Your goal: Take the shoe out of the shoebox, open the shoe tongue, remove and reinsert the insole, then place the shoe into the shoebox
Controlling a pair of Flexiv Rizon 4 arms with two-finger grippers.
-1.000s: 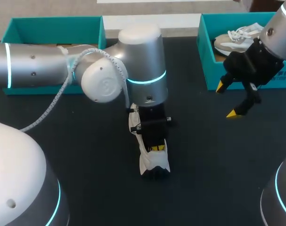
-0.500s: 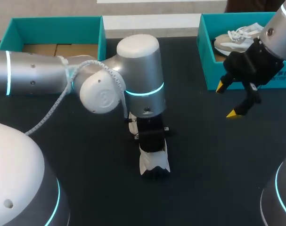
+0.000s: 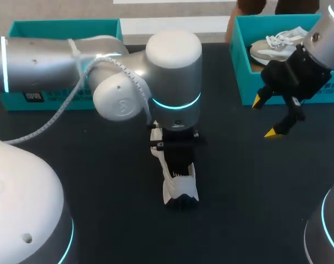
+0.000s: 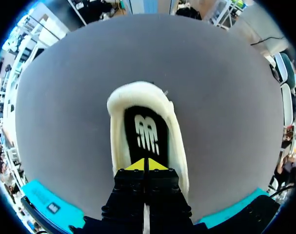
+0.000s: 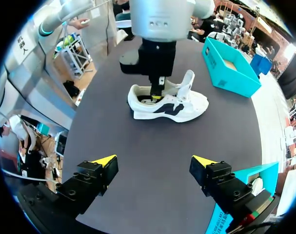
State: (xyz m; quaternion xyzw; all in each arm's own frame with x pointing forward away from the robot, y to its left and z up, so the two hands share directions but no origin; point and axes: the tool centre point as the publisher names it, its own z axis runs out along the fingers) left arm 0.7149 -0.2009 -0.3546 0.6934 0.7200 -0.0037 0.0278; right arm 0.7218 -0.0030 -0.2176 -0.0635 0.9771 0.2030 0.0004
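A white shoe point(image 3: 180, 192) with a dark side logo point(image 5: 187, 105) lies on the black table near the middle, its tongue standing up. My left gripper point(image 4: 147, 165) is shut, its yellow tips together and pointing down into the heel opening, right at the black insole point(image 4: 147, 134) inside the shoe. The frames do not show whether it pinches the insole. In the head view its fingers point(image 3: 179, 165) are sunk in the shoe. My right gripper point(image 3: 267, 116) hangs open above the table in front of the right-hand teal shoebox point(image 3: 241, 82), holding nothing.
A second, beige shoe point(image 3: 277, 47) lies in the right-hand shoebox. Another teal box point(image 3: 62, 30) stands at the back left, partly behind my left arm point(image 3: 56, 55). Bare table lies between the shoe and my right gripper point(image 5: 155, 161).
My left wrist has shifted slightly to the right and its forearm has swung back. The left gripper's yellow tips, visible a second ago, are now out of sight in the head view. The right arm has stayed still.
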